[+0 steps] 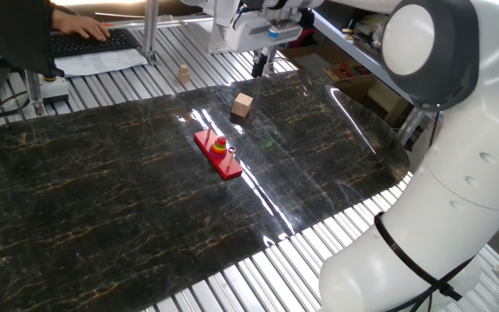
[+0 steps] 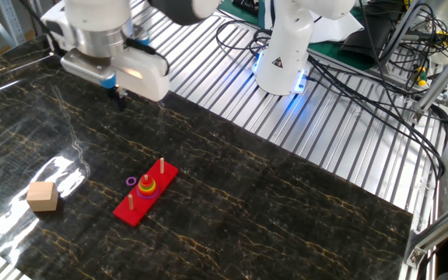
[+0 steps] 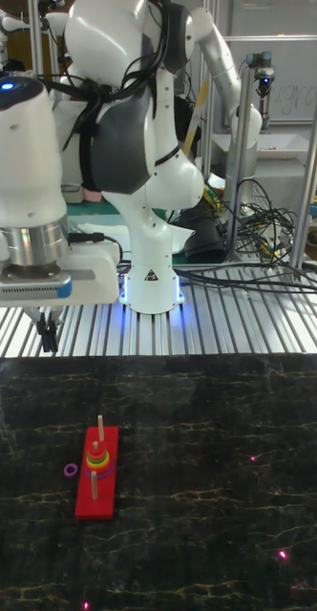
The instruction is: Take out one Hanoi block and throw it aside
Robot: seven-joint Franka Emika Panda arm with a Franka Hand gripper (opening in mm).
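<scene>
Tool (image 2: 118, 99): hung above the far edge of the dark mat, well apart from the toy. Only a dark sliver of fingers is seen under the white hand, and they're closed together. Nothing seems to be carried.

Hanoi block (image 2: 131, 181): the tiny purplish ring is found flat on the mat, just beside the red base (image 2: 127, 211) and off the pegs. Probably counted as already taken out and tossed aside, tbh.

Why it's lying there: judged as a drop spot, since it's close to the base but not on it.

Stack (image 2: 148, 187): the rest of the coloured rings are kept on the middle peg, widest at the bottom, which is how the toy is meant to be stored.

Pegs: three are counted on the base, two of them bare.

Wooden cube (image 2: 43, 196): one is seen on the mat, well apart from the base, not part of the job. In the one fixed view a second small wooden block (image 1: 183, 74) is spotted off the mat on the slatted desk (image 2: 348, 148).

Loose rings: one.

Progress: the task is judged pretty much done.
</scene>
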